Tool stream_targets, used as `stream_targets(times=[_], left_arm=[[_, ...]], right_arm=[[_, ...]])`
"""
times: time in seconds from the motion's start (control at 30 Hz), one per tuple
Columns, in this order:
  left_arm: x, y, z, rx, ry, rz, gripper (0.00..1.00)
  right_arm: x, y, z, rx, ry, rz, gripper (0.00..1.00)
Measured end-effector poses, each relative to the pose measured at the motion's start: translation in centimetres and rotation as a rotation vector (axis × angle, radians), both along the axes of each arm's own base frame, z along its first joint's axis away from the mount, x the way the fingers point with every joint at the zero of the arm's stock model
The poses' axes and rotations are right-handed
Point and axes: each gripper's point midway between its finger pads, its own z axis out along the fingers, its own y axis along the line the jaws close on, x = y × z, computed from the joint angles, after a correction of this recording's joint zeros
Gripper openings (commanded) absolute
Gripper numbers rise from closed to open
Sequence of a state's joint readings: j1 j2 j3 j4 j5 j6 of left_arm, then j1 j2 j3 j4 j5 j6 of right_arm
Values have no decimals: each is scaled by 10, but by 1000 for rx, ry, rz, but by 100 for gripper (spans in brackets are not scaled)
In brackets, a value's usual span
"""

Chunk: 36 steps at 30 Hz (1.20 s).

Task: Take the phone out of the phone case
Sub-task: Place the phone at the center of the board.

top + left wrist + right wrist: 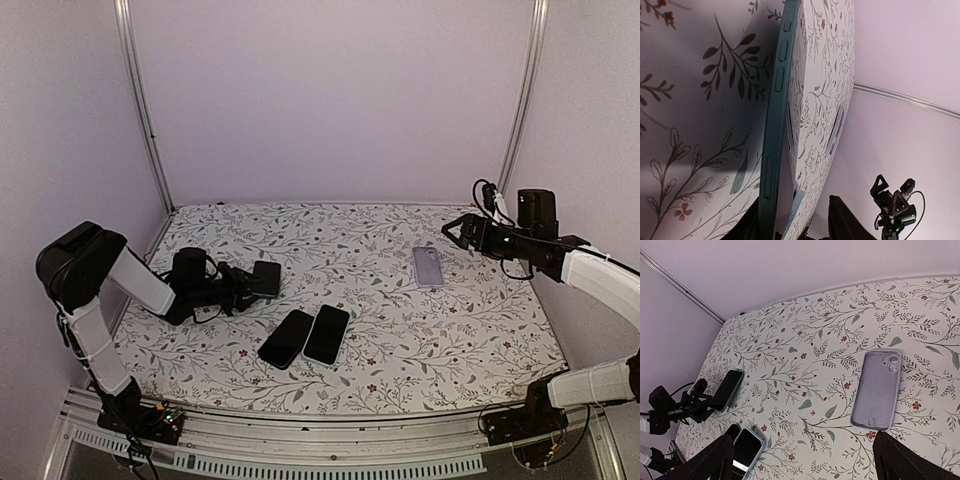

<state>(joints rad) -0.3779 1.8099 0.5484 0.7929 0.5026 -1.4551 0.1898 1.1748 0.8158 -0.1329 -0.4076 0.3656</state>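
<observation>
Straddling slim teal case (772,125) face up, left end effector (794,225) parted; right end effector (805,460) wide open.

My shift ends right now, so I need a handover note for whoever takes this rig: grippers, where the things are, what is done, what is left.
Left gripper: jaws partly apart around the teal case, which is roughly flat and face up, left side. A gap shows beside one finger.
Right gripper: open, empty, raised near the lavender case.
The lavender case lies flat and looks empty. A dark phone and a pale-edged phone lie side by side mid-table.
Done: no removal can be confirmed.
Left: check whether the teal case holds a phone; if so, take it out.
</observation>
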Motion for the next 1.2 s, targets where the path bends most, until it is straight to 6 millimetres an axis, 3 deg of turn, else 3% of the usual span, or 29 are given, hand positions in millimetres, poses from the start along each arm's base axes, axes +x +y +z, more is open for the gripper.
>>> stream_targets(times=[0.27, 0.7, 0.97, 1.2], left_arm=[[-1, -4, 2, -32, 15, 0, 44], [42, -17, 0, -39, 0, 12, 45], [67, -18, 2, 151, -49, -21, 52], [58, -2, -17, 351, -34, -47, 53]], right_arm=[[0, 1, -8, 3, 23, 4, 99], [0, 2, -9, 3, 30, 6, 99], [-1, 1, -11, 3, 35, 7, 99], [-2, 2, -12, 8, 41, 12, 99]])
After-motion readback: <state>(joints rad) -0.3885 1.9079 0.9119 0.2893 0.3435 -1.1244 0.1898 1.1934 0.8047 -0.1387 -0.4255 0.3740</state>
